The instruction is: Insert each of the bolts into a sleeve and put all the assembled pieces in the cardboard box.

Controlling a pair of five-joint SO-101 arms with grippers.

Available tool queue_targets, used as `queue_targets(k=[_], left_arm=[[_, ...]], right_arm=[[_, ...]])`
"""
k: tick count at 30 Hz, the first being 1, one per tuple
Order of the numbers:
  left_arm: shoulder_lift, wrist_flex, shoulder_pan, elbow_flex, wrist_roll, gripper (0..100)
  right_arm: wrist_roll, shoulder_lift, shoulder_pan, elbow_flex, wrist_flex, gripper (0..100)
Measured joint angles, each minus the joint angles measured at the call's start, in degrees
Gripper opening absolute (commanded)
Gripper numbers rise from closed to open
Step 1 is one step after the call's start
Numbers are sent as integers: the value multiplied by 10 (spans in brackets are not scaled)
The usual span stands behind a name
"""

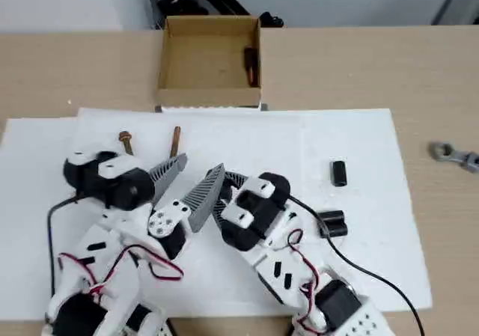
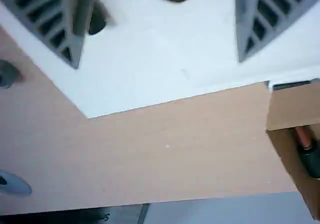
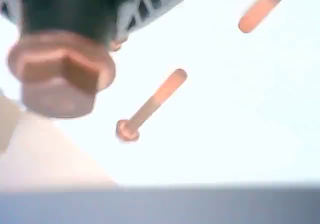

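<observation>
Copper bolt (image 3: pixel 60 74) sits in the black sleeve (image 3: pixel 55 9) your right gripper (image 3: pixel 75 4) clamps over the white sheet (image 1: pixel 359 134), left gripper (image 2: pixel 159 62) spread wide beside it — insertion looks done, so carry it to the cardboard box (image 1: pixel 209 96), beside the 1 piece (image 1: pixel 251 65) there.

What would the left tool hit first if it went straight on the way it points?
Probably nothing: the left tool faces open white sheet, then bare table beside the cardboard box; depth unclear.
</observation>
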Motion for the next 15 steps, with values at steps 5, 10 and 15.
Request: queue_targets(k=[5,10,15], left_arm=[[-1,12,-7,-2,-10,171],[-1,13,-93,-15,-15,84],[-1,54,-241,11,-56,7]], right_arm=[[0,2,1,0,-4,2],[-2,39,48,-12,-2,2],[-20,148,105,-73,-7,2]])
